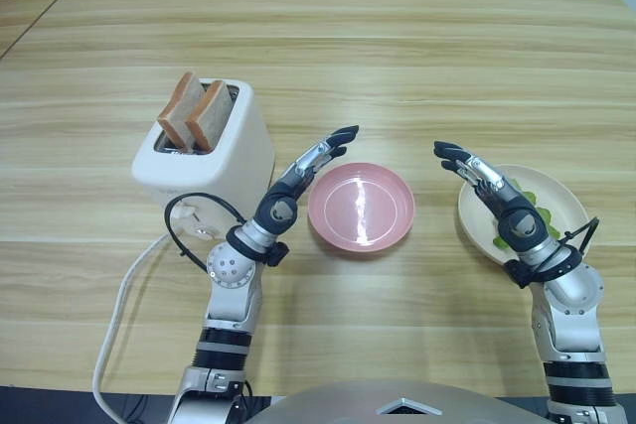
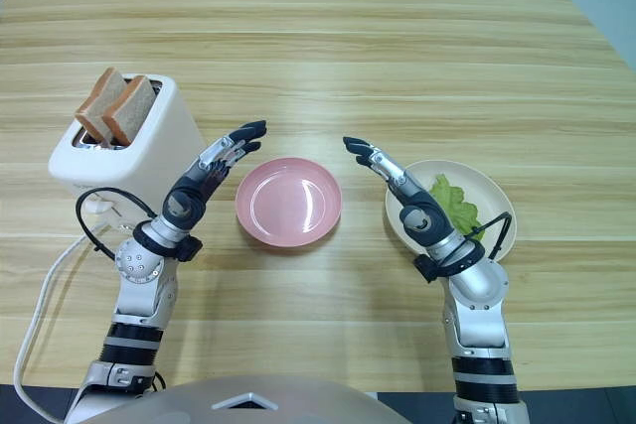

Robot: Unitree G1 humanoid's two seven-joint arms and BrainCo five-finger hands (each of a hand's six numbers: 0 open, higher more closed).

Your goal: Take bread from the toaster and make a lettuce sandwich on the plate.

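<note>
A white toaster point(image 1: 214, 146) stands at the left with two slices of bread point(image 1: 196, 113) sticking up from its slots. In the middle lies an empty pink plate point(image 1: 361, 209). A cream plate point(image 2: 487, 191) at the right holds green lettuce point(image 2: 455, 203). My left hand point(image 1: 303, 171) hovers between the toaster and the pink plate, fingers stretched out and holding nothing. Over the left edge of the cream plate my right hand point(image 1: 482, 184) is likewise open and holds nothing, partly covering the lettuce.
A white power cord point(image 1: 119, 315) runs from the toaster toward the table's front edge at the left. The wooden table point(image 1: 397, 57) stretches far back behind the objects. Furniture legs and cables stand on the floor beyond the far edge.
</note>
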